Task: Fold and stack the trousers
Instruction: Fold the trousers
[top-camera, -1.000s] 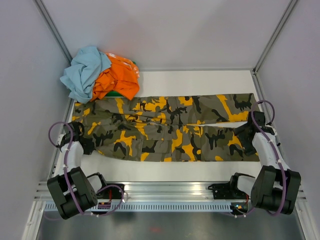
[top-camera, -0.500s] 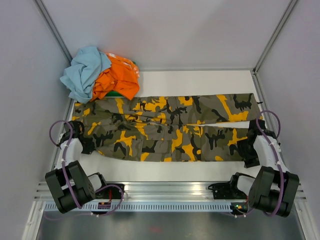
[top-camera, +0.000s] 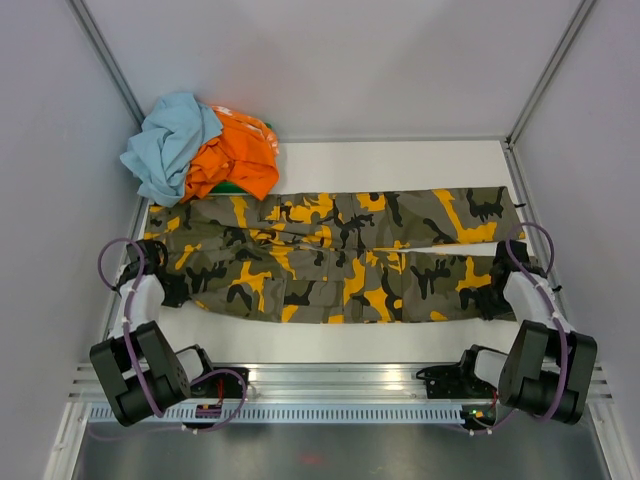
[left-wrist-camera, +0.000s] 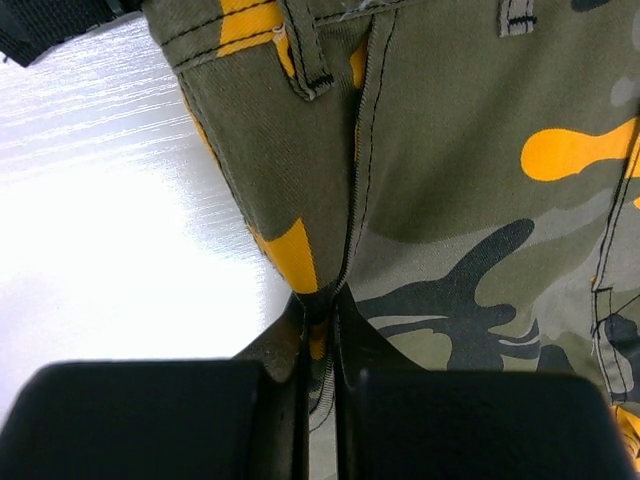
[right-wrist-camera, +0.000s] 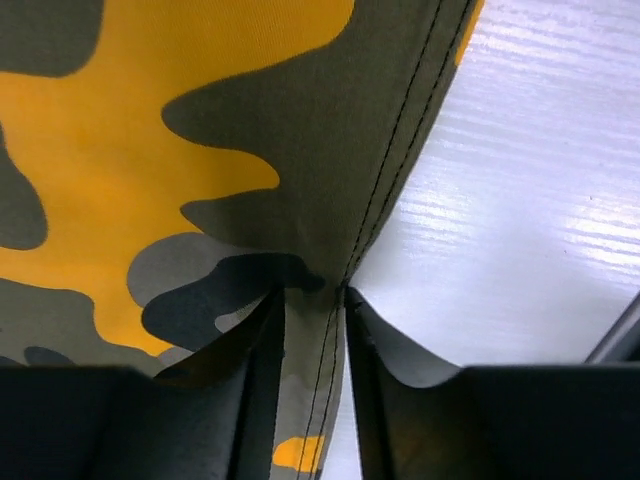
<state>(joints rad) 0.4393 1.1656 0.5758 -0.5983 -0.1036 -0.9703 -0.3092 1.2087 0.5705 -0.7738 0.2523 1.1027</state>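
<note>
The camouflage trousers lie spread flat across the white table, waist to the left and both legs running right. My left gripper sits at the waist's near-left corner. In the left wrist view it is shut on the near side edge of the trousers, with cloth pinched between the fingers. My right gripper is at the near leg's side edge. In the right wrist view its fingers stand narrowly on either side of the stitched side edge of the trousers, and a sliver of table shows beside the cloth.
A heap of other clothes sits at the back left corner, with a light blue garment over an orange one. Grey walls close in the table on three sides. A metal rail runs along the near edge between the arm bases.
The right arm has drawn in toward the near leg's side edge and its jaws have narrowed from wide open around the cloth. The left gripper has stayed shut on the side edge below the waistband.
</note>
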